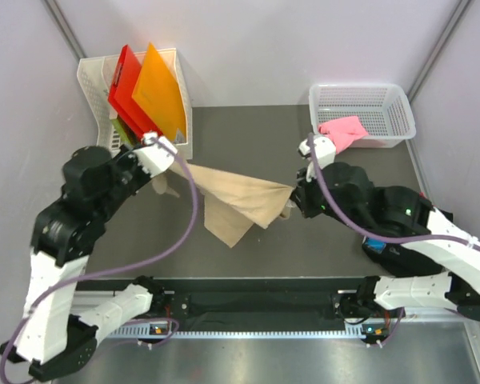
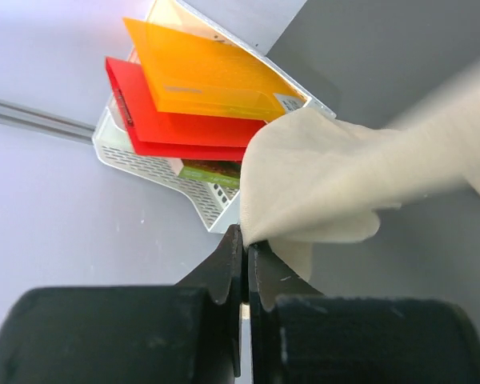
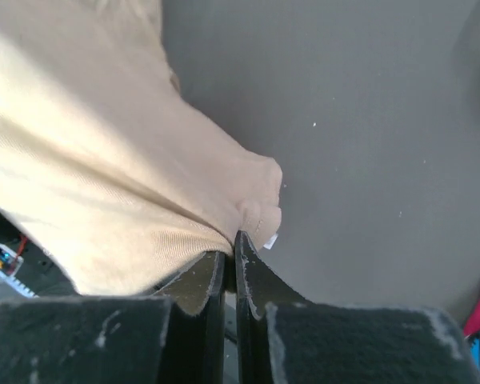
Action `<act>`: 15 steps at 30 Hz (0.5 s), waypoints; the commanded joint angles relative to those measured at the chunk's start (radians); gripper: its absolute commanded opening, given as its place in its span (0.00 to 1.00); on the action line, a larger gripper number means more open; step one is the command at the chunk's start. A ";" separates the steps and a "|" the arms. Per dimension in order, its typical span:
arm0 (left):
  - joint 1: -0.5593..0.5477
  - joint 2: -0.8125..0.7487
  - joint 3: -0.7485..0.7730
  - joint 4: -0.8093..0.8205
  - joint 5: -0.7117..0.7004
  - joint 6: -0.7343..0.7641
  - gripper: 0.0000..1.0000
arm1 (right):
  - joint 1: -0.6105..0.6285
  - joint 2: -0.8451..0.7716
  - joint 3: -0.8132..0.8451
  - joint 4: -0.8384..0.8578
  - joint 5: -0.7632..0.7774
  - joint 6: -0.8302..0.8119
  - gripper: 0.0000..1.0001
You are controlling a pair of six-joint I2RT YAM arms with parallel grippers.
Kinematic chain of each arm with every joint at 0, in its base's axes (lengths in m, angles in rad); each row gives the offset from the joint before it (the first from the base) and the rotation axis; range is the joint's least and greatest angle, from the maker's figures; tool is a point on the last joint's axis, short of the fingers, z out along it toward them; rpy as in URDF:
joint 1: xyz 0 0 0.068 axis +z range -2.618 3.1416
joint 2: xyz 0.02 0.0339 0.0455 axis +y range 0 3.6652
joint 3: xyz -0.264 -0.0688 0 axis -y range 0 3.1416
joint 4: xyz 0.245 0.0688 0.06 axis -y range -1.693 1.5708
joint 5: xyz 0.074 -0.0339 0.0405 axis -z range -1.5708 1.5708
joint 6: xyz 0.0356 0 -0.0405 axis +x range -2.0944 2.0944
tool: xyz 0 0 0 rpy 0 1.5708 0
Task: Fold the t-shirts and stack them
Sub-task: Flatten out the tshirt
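**A:** How far had the folding got?

**B:** Well along, I'd judge. A stack of folded clothes lay on the right side of the desk, partly under the right arm.

**A:** Where was the tan shirt?

**B:** The tan shirt (image 1: 244, 200) was held up over the middle of the desk, stretched between the arms. One flap sagged toward the near edge. I couldn't tell whether that flap touched the desk.

**A:** And the others?

**B:** The right basket (image 1: 400, 128) stood at the far right corner. The pink shirt (image 1: 344, 130) lay crumpled over its near rim, unfolded. The left basket (image 1: 92, 80) at the far left corner held only a red sheet (image 1: 124, 92), an orange sheet (image 1: 160, 84) and something green, not clothing. I saw other clothes in the stack under the right arm.

**A:** The grippers?

**B:** Both were clenched on the tan shirt. The left gripper (image 2: 245, 244) pinched an edge just beside the left basket. The right gripper (image 3: 231, 248) pinched a bunched hem toward the right side.

**A:** So what remained?

**B:** Only the tan and pink shirts, I'd say. The tan shirt had to be spread flat and folded, the pink shirt fetched and folded, and then the shirts stacked.
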 commanded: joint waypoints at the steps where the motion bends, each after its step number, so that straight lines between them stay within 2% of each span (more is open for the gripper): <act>1: 0.003 -0.046 0.133 -0.220 0.051 0.067 0.00 | 0.017 -0.049 0.085 -0.170 0.064 0.084 0.00; 3: 0.003 -0.040 0.197 -0.355 0.093 0.089 0.00 | 0.023 -0.072 0.124 -0.198 0.063 0.107 0.00; 6: 0.005 -0.012 0.335 -0.464 0.168 0.093 0.00 | 0.034 -0.084 0.186 -0.256 0.040 0.147 0.00; 7: 0.003 0.000 0.419 -0.539 0.188 0.093 0.00 | 0.037 -0.087 0.202 -0.282 0.031 0.157 0.00; 9: 0.005 0.005 0.452 -0.543 0.193 0.072 0.00 | 0.041 -0.092 0.236 -0.301 0.000 0.191 0.00; 12: 0.005 -0.043 0.351 -0.534 0.229 0.127 0.00 | 0.041 -0.099 0.236 -0.310 0.000 0.211 0.00; 13: 0.005 -0.058 0.226 -0.512 0.234 0.130 0.00 | 0.041 -0.099 0.225 -0.298 0.009 0.210 0.00; 15: 0.003 -0.092 0.094 -0.430 0.291 0.113 0.00 | 0.037 -0.086 0.207 -0.256 0.060 0.196 0.00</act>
